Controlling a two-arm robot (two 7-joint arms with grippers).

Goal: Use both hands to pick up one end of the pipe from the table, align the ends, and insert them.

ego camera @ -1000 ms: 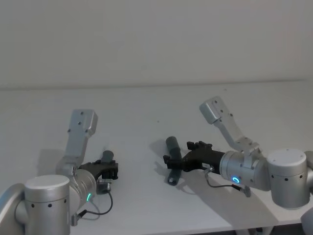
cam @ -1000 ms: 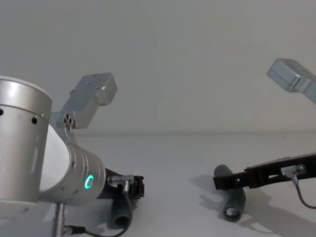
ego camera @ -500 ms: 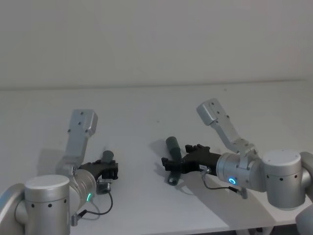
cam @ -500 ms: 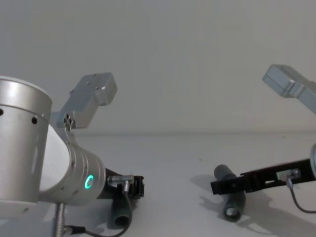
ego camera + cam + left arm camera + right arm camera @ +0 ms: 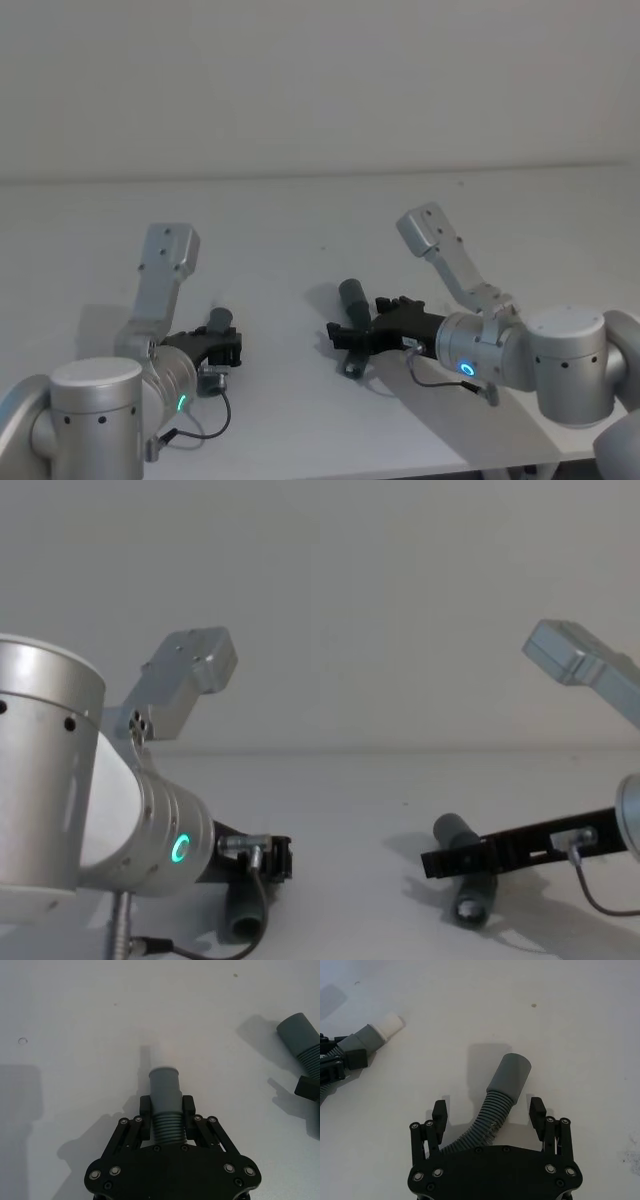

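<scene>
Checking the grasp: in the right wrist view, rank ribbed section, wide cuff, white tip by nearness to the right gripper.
1. Ribbed section: between right gripper's open fingers.
2. Wide cuff: just past them.
3. White tip: far off, robot's left.

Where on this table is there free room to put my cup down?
Crowded: the left pincer clamps the left hose piece, and the open right pincer straddles the right hose piece. Bare: the gap of table between them, and the broad strip behind them up to the far edge.
</scene>
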